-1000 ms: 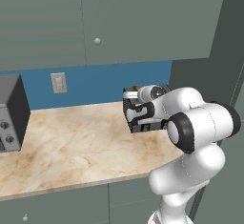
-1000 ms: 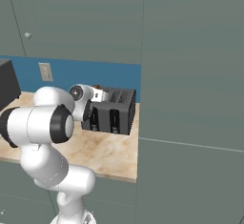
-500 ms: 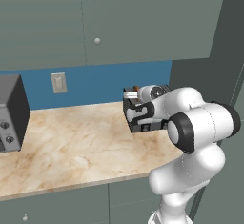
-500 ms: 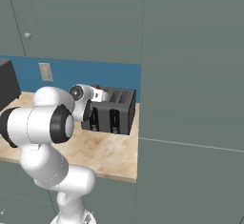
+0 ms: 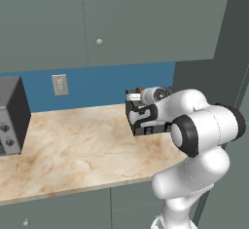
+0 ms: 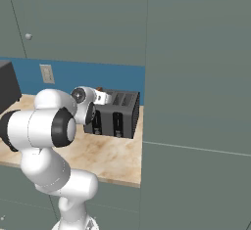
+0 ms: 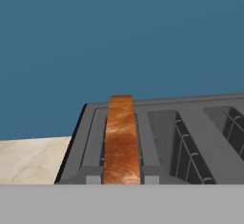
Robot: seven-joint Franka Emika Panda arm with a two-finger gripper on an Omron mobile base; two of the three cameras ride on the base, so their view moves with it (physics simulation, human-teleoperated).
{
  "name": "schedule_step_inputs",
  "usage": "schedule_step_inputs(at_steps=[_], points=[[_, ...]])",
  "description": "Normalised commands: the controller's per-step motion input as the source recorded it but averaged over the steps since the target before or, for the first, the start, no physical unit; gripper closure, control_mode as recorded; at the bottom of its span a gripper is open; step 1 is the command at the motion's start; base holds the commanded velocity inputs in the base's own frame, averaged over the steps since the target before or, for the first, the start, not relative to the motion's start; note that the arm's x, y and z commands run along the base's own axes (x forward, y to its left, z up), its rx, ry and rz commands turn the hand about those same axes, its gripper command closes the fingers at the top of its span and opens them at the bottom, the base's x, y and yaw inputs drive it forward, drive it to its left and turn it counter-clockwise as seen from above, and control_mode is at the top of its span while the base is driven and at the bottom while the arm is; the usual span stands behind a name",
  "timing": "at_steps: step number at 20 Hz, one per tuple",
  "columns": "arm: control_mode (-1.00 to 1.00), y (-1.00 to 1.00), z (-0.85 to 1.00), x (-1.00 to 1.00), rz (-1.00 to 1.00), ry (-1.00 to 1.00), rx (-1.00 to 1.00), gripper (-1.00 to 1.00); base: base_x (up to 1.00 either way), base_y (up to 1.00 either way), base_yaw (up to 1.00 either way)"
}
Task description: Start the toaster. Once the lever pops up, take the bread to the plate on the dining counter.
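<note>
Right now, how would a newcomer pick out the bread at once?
Find the marbled counter under the blue wall, then the dark grey toaster at its right end. The bread stands on edge in the toaster's end slot, an orange-brown crust rising above the top; the neighbouring slots show bare wire racks.

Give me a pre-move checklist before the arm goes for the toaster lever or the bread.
1. Orange-brown bread slice seated in an end slot of the dark grey boxy toaster: ok.
2. Neighbouring slot free: ok.
3. Toaster standing on the marbled counter against the blue wall: ok.
4. Hand close to the toaster's front: ok.
5. Gripper open or shut: fingertips apart, one on either side of the bread.
6. Lever position, up or down: cannot tell, arm covers part of the front.
</note>
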Motion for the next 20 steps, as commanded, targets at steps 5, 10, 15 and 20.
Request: schedule_step_inputs(at_steps=[5,10,15,20], points=[[-1.0,0.0,0.0,0.0,0.0,0.0,0.0,1.0,0.0,0.0,0.0],[-1.0,0.0,0.06,0.0,0.0,-0.03,0.0,1.0,0.0,0.0,0.0],[-1.0,0.0,0.28,0.0,0.0,-0.08,0.0,1.0,0.0,0.0,0.0],[-1.0,0.0,0.42,-0.07,0.0,-0.07,0.0,1.0,0.0,0.0,0.0]])
